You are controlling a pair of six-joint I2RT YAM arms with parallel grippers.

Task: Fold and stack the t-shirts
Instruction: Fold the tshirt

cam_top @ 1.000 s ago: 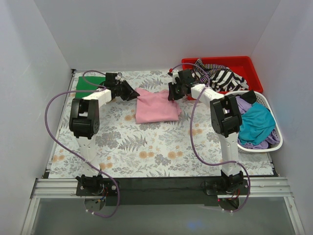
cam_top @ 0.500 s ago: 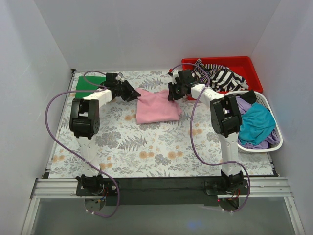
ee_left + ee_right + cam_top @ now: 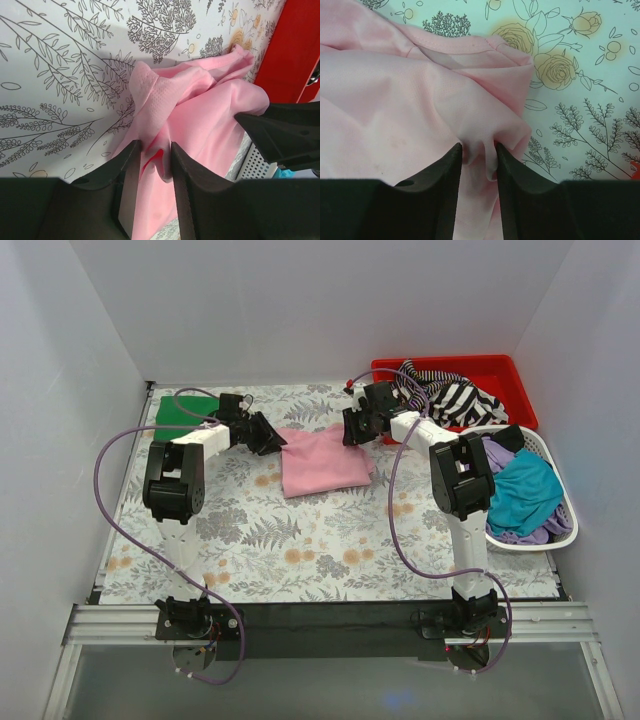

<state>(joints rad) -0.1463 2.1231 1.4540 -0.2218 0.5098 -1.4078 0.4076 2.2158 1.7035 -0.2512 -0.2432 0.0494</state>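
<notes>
A folded light pink t-shirt (image 3: 322, 461) lies on the flowered table cover at the back middle. My left gripper (image 3: 276, 438) is part open around its far left corner; in the left wrist view the pink cloth (image 3: 200, 115) is bunched between the jaws (image 3: 152, 155). My right gripper (image 3: 352, 430) is opening around its far right corner; the right wrist view shows a loose fold of pink cloth (image 3: 395, 90) between the jaws (image 3: 479, 152). A folded dark green t-shirt (image 3: 183, 414) lies at the back left. A black-and-white striped shirt (image 3: 455, 395) lies in the red bin.
A red bin (image 3: 500, 375) stands at the back right. A white basket (image 3: 555, 465) on the right holds teal (image 3: 525, 490) and purple (image 3: 498, 455) shirts. White walls close in the left, back and right sides.
Both grippers have loosened around the pink shirt's far corners. The left gripper and the shirt have shifted slightly toward me.
</notes>
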